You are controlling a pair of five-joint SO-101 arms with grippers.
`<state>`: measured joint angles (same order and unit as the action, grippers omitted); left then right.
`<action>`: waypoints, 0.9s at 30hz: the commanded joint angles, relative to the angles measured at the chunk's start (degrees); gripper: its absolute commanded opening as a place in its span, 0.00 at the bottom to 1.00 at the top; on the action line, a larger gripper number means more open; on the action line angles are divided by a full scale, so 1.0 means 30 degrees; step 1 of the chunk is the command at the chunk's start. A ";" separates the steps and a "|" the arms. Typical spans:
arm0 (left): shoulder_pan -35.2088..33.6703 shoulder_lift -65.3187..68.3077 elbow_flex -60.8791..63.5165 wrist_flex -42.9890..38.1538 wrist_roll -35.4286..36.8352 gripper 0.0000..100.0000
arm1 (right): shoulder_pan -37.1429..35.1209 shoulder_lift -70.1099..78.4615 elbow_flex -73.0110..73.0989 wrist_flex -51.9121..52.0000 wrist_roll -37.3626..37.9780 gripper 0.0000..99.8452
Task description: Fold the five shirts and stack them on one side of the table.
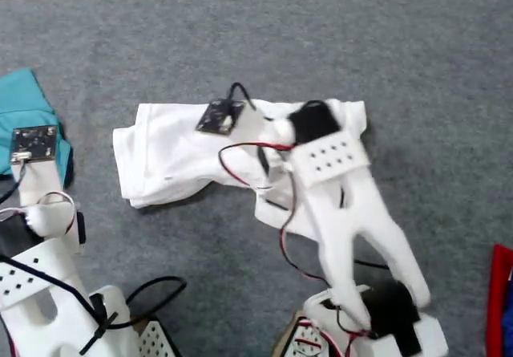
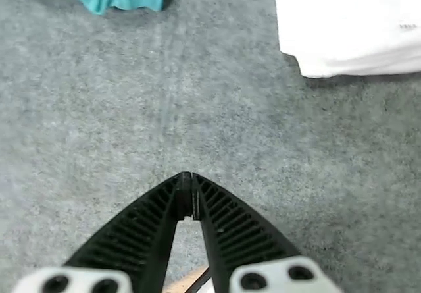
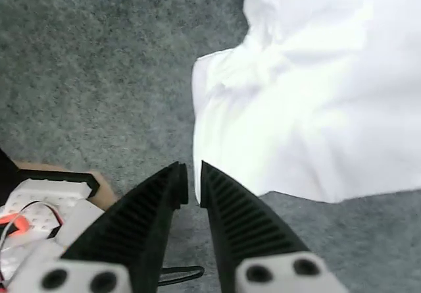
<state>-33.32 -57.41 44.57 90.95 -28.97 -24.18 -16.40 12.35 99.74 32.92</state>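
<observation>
White shirt (image 1: 168,152) lies mid-surface, partly folded. Its left part is doubled into layers and its right part lies under the right arm. Grey surface (image 1: 401,60) is bare around it. Teal shirt (image 1: 20,104) is at the far-left edge, well apart from the white one.

Right claw (image 3: 191,178): open only a crack, nothing in it, tips over bare surface just beside the hem of the white shirt.
Left claw (image 2: 191,197): tips closed together, empty, over bare surface between the two shirts.

Risks (judgement):
- A pinch at this hem may catch only the top layer, or every layer at once. Either could pull the existing fold open.
- The right arm and its loose red and black wires hang over the cloth and could drag or rumple it on a sweep.
- With the claw this narrow, it may push the hem along rather than take it.

Unclear:
- The teal shirt is cut off at the edge, so its fold state is unknown.
- Red and blue cloth (image 1: 502,293) at the near-right edge is mostly out of frame; I cannot tell whether it is a shirt or a stack.
</observation>
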 commanded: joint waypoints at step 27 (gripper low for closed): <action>-0.2256 -0.7018 0.1758 0.0147 0.0000 0.02 | 0.3443 -0.8923 0.9538 -0.3839 0.9084 0.21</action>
<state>-39.82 -76.84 48.26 90.95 -28.97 -14.77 -40.66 38.64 91.21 58.51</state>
